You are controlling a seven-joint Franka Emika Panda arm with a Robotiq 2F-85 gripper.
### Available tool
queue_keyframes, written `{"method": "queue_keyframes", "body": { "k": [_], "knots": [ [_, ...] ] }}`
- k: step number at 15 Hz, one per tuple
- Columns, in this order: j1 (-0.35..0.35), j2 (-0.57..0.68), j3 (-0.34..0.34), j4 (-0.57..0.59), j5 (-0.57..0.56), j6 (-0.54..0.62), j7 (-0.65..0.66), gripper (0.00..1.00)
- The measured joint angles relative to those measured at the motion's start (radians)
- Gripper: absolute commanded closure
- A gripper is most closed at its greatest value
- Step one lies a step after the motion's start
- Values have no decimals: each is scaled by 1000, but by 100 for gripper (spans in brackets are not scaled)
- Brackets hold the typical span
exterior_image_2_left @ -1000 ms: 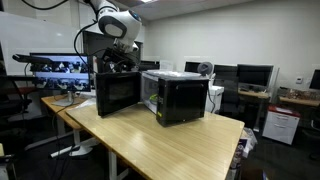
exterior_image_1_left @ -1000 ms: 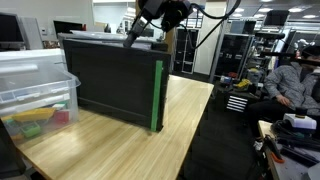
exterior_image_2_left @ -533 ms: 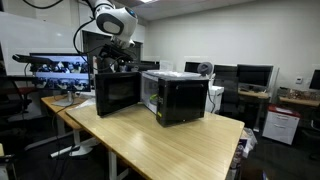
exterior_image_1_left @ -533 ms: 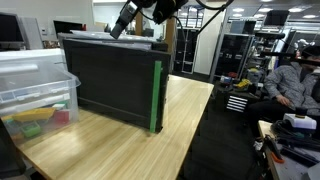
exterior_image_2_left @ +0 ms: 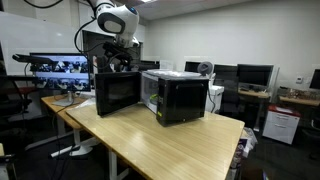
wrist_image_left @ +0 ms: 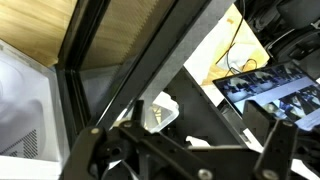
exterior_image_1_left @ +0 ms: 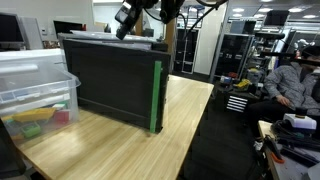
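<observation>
Just beneath the parted jaws, microwave door [exterior_image_2_left: 118, 93], standing open

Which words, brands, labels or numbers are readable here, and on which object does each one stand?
No text can be read in any view.
microwave: any marking is too small to read.
monitor: picture tiles only, any writing is too blurred.
plastic bin: no label visible.
</observation>
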Motion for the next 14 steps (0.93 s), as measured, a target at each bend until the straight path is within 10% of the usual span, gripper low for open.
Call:
{"method": "queue_keyframes", "body": {
  "k": [14],
  "knots": [
    [28,0,31,-16,-355,40,474,0]
  ]
}}
